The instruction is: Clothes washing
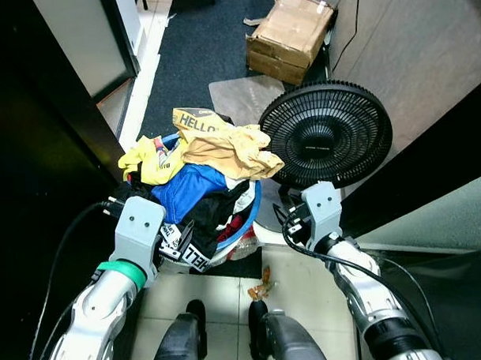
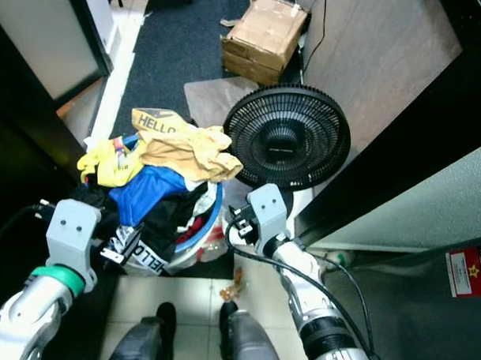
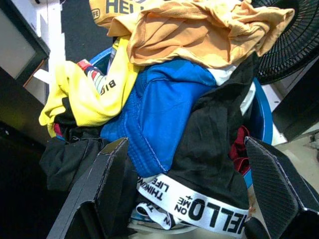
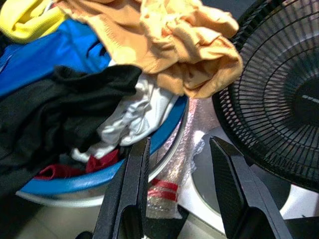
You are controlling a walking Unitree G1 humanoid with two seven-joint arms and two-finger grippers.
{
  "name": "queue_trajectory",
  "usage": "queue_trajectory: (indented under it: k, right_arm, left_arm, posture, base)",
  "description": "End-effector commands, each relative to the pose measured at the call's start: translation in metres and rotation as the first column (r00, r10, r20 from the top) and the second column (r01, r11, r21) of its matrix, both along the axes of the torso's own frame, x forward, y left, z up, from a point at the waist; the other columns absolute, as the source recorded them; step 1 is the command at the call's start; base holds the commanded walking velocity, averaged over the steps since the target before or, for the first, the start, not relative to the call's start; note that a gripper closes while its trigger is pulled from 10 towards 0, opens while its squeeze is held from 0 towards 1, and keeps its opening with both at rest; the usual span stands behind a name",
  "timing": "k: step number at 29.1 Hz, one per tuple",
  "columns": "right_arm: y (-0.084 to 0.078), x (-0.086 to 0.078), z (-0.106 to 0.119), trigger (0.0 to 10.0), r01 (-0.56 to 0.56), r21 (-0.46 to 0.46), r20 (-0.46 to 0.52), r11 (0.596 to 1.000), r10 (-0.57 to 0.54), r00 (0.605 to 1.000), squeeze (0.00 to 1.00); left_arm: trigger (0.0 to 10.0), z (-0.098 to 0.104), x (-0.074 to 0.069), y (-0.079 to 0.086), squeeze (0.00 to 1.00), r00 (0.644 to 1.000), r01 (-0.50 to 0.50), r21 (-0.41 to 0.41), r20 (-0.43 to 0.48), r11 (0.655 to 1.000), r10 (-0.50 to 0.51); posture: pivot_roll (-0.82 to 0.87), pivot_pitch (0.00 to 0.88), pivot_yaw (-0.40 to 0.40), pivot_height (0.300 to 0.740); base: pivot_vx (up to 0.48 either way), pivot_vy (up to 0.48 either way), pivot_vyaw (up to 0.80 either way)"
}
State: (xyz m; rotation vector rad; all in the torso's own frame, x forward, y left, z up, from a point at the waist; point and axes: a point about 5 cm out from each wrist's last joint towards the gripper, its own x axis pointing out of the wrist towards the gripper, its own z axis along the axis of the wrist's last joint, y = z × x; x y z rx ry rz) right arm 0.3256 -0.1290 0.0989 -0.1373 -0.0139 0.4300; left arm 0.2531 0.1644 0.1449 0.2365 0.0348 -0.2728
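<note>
A blue basin (image 1: 257, 205) stands on the floor, heaped with clothes. On top lies a tan garment (image 1: 227, 149), beside a yellow one (image 1: 149, 159), a blue one (image 1: 189, 190) and black cloth with a white "HELLO" band (image 3: 199, 206). My left gripper (image 3: 185, 144) is at the near left of the heap, open wide, fingers either side of the black and blue cloth. My right gripper (image 4: 179, 144) is open by the basin's near right rim (image 4: 149, 144), holding nothing.
A black floor fan (image 1: 326, 133) stands right next to the basin, close to my right arm. A cardboard box (image 1: 291, 36) sits further back on dark carpet. A dark door panel runs along the left. My feet (image 1: 194, 320) stand on pale tiles near some litter (image 1: 260, 288).
</note>
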Motion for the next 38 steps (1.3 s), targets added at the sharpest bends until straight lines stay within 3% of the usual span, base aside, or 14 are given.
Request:
queue_trajectory:
  k: [1, 7, 10, 15, 19, 22, 24, 28, 32, 38]
  right_arm:
    - [0.002, -0.002, -0.009, 10.0, -0.005, 0.001, -0.036, 1.0, 0.005, 0.999, 0.0]
    - [0.022, 0.001, -0.003, 10.0, -0.063, -0.002, -0.035, 0.998, 0.063, 0.997, 0.0]
    - [0.025, 0.001, -0.003, 10.0, -0.061, -0.007, -0.04, 0.998, 0.061, 0.997, 0.0]
    - [0.03, 0.015, 0.003, 10.0, -0.018, -0.028, -0.052, 0.999, 0.017, 0.999, 0.0]
    - [0.029, 0.023, 0.004, 10.0, 0.012, -0.055, -0.061, 0.998, -0.015, 0.998, 0.0]
    - [0.01, 0.033, 0.002, 10.0, 0.104, -0.128, -0.086, 0.986, -0.116, 0.99, 0.0]
    - [0.006, 0.033, 0.001, 10.0, 0.116, -0.138, -0.089, 0.984, -0.129, 0.988, 0.0]
    - [0.006, 0.033, 0.001, 10.0, 0.116, -0.138, -0.089, 0.984, -0.129, 0.988, 0.0]
    - [0.001, 0.038, 0.001, 10.0, 0.141, -0.138, -0.11, 0.98, -0.157, 0.981, 0.0]
    - [0.012, 0.042, 0.008, 10.0, 0.109, -0.081, -0.12, 0.991, -0.118, 0.986, 0.0]
  left_arm:
    - [10.0, -0.006, -0.005, -0.001, 0.0, 0.999, -0.004, -0.005, -0.036, 1.0, 0.004]
    - [10.0, 0.001, -0.006, 0.001, 0.0, 0.999, -0.034, -0.01, -0.031, 0.999, 0.034]
    - [10.0, 0.002, -0.006, 0.001, 0.0, 0.999, -0.038, -0.012, -0.034, 0.999, 0.037]
    - [10.0, 0.002, -0.005, -0.002, 0.0, 0.999, -0.039, -0.017, -0.037, 0.999, 0.039]
    - [10.0, 0.003, -0.004, -0.003, 0.0, 0.998, -0.043, -0.019, -0.04, 0.999, 0.042]
    - [10.0, 0.009, 0.003, -0.006, 0.0, 0.998, -0.049, -0.031, -0.035, 0.998, 0.048]
    - [10.0, 0.011, 0.007, -0.008, 0.0, 0.999, -0.04, -0.044, -0.032, 0.998, 0.039]
    - [10.0, 0.011, 0.007, -0.008, 0.0, 0.999, -0.04, -0.044, -0.032, 0.998, 0.039]
    - [10.0, 0.02, 0.019, -0.019, 0.0, 1.0, -0.011, -0.066, -0.01, 0.998, 0.01]
    - [10.0, 0.022, 0.018, -0.018, 0.0, 1.0, -0.018, -0.063, -0.008, 0.998, 0.018]
  posture:
    - [0.01, 0.403, -0.011, 0.74]
    - [0.02, 0.404, -0.026, 0.74]
    - [0.02, 0.404, -0.026, 0.74]
    - [0.03, 0.397, -0.029, 0.74]
    - [0.04, 0.397, -0.03, 0.74]
    - [0.04, 0.41, -0.024, 0.74]
    - [0.03, 0.41, -0.023, 0.74]
    - [0.03, 0.41, -0.023, 0.74]
    - [0.05, 0.413, -0.018, 0.74]
    - [0.06, 0.414, -0.025, 0.74]
  base:
    - [0.0, 0.0, 0.0]
    - [0.0, 0.0, 0.0]
    - [0.0, 0.0, 0.0]
    - [0.0, 0.0, 0.0]
    - [0.0, 0.0, 0.0]
    - [0.0, 0.0, 0.0]
    - [0.0, 0.0, 0.0]
    - [0.0, 0.0, 0.0]
    - [0.0, 0.0, 0.0]
    - [0.0, 0.0, 0.0]
